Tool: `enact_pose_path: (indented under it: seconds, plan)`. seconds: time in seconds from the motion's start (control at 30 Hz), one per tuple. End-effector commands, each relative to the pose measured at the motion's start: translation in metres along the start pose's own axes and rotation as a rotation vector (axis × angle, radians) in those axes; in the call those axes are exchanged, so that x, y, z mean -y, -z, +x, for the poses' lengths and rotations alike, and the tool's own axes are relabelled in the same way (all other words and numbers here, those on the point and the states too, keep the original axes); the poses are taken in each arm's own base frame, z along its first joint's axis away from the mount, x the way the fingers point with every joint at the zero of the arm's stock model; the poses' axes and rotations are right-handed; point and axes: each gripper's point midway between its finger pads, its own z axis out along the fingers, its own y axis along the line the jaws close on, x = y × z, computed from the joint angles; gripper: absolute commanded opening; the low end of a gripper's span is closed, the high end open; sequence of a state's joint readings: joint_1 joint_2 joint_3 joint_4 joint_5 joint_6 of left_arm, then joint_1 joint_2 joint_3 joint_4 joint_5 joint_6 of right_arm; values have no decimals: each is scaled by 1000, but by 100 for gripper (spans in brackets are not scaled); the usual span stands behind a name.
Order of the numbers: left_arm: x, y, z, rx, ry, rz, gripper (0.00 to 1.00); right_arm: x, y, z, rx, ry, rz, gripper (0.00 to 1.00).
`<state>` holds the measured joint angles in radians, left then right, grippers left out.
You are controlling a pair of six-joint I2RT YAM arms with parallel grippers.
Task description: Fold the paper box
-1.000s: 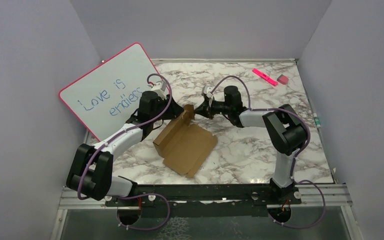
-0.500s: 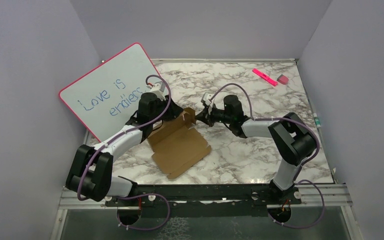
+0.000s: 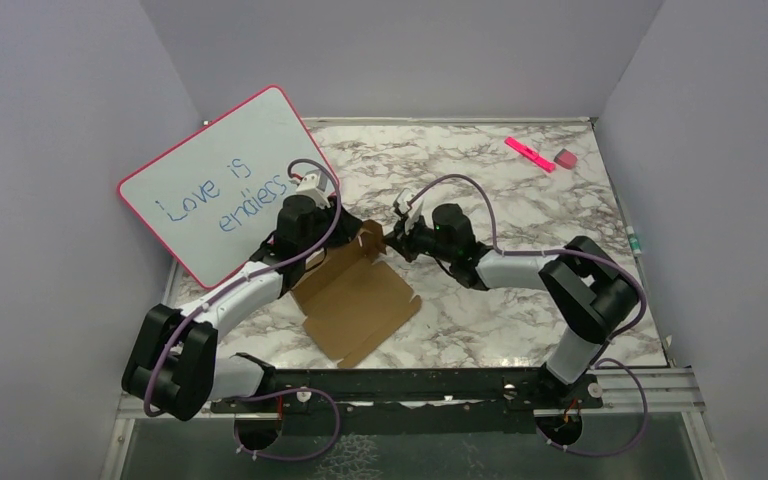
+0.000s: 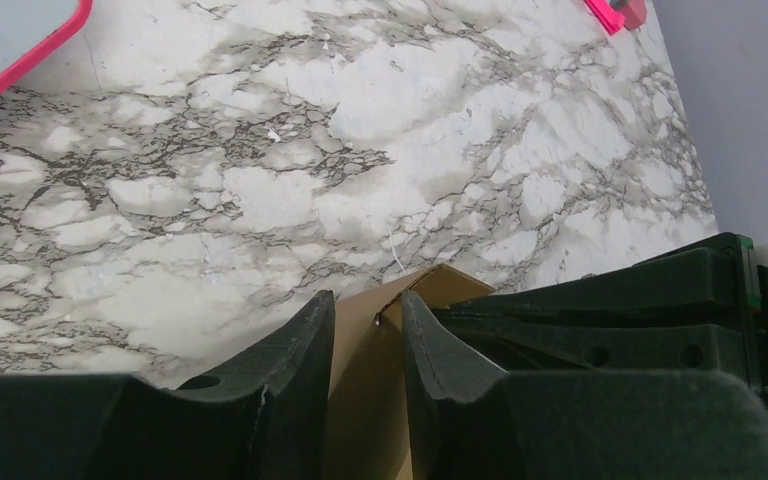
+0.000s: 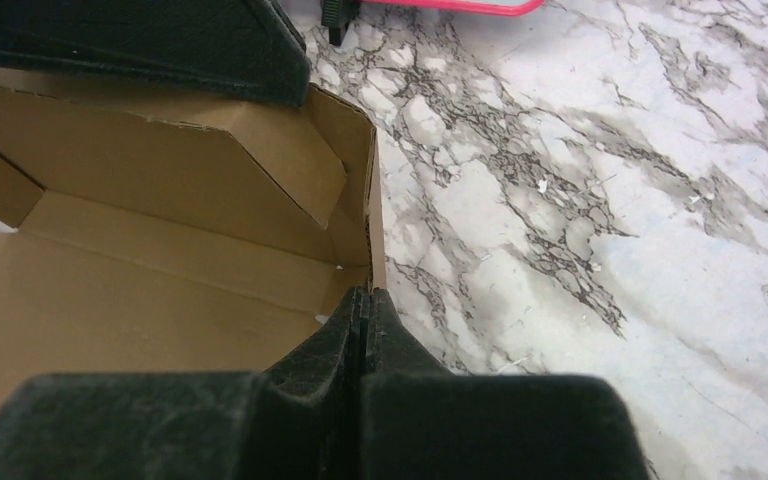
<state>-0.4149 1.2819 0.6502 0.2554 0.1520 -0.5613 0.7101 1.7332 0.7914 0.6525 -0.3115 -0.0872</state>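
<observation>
Left fingers (image 4: 305, 350): standing a little apart, with a raised brown flap of the paper box (image 3: 355, 300) in the gap; the flap's face spans from one inner side to the other, but whether it is truly clamped cannot be told. The flap's top corner shows past the fingertips, with bare marble beyond it. Right fingers (image 5: 357, 335): pressed fully together, their tips meeting the foot of the upright corner edge of the box, where a side wall joins the base; it cannot be told whether any cardboard lies between them. In the right wrist view the box's interior is open to the camera, with the far wall raised and an angled flap leaning inward from it. Seen from above, the two sets of fingers face each other across this raised far end of the box, left and right arms reaching in from their own sides. The box rests on the counter (image 3: 520, 300), left of centre; its broad flat panel lies unfolded and runs toward the near edge. The whiteboard (image 3: 215, 185), pink-framed and bearing blue handwriting, leans at the far left just behind the left arm. A pink marker (image 3: 530, 153) and a small pink block (image 3: 566, 158) lie together at the far right corner, well apart from the box.
</observation>
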Motion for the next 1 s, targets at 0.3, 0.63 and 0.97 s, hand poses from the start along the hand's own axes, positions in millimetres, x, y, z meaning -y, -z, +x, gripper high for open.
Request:
enact_pose_path:
  seconds: [0.3,0.63,0.97]
  plan:
    - [-2,12,-1,73,-22,-81,29,-25,9,2,13,-152,62,1]
    - [-5,18,6,79,-16,-91,29,-36,11,22,-20,-203,117,1]
    - [-5,60,-43,123,-90,-253,63,8,22,10,-30,10,316,1]
